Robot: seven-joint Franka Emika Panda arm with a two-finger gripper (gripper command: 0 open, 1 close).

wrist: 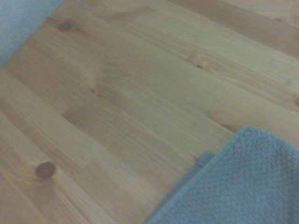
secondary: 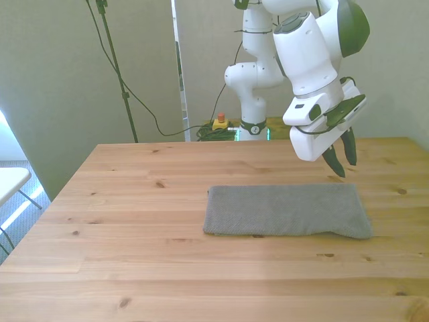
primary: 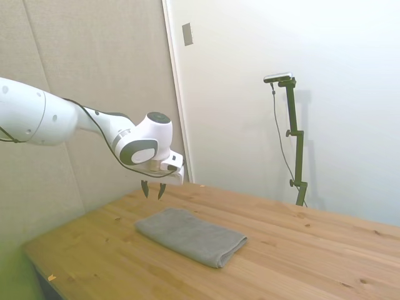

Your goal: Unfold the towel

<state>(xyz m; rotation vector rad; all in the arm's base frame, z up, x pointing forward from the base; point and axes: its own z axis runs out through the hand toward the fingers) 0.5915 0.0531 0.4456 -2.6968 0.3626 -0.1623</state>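
Hovering spread and empty, the gripper (secondary: 340, 155) is just beyond the folded towel's (secondary: 287, 210) far corner

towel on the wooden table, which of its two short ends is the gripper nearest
The grey terry towel's end at the front view's right. The gripper, fingers open, hangs above the table just beyond that end's far corner; the other end lies well away.
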